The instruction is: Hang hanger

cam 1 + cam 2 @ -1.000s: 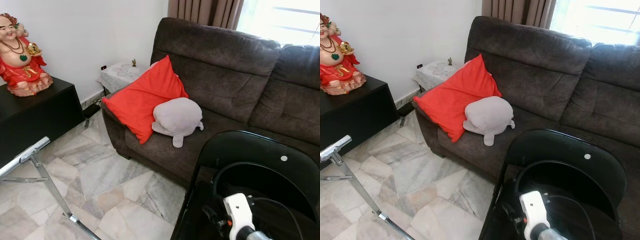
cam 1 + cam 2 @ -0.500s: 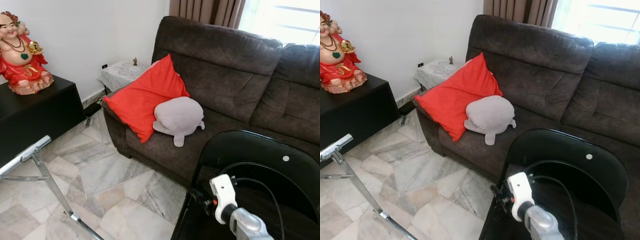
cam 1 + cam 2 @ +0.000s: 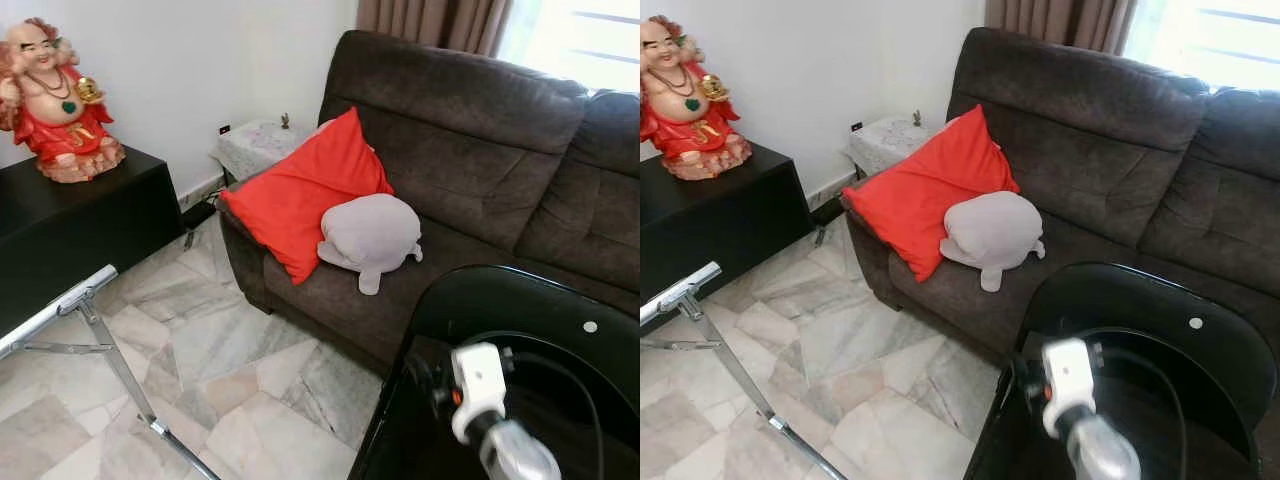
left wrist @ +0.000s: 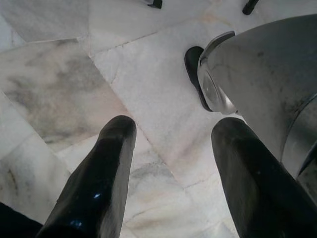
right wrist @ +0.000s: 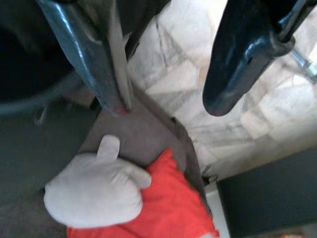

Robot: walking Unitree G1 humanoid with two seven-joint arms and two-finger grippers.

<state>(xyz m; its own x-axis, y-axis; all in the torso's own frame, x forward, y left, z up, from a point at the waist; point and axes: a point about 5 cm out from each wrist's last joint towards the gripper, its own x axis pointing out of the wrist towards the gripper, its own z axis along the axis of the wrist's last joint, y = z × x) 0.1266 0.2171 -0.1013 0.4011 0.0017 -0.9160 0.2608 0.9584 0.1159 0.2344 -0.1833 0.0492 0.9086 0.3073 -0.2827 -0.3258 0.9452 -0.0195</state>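
Marble floor (image 3: 200,350) fronts the brown sofa (image 3: 470,150). My right gripper (image 5: 163,64), fingers apart and empty, is raised over the black chair (image 3: 520,330), likely searching for the hanger; my left gripper (image 4: 173,148) hangs idle, fingers apart.

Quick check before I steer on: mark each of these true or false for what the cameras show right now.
1. The red cushion leans on the brown sofa. True.
2. The grey plush toy lies on the floor. False: it rests on the sofa seat, against the cushion.
3. The left hand is open over marble floor. True.
4. The figurine stands on the sofa's armrest. False: it stands on the black cabinet.
5. The right hand is shut on a hanger. False: its fingers are apart, holding nothing.
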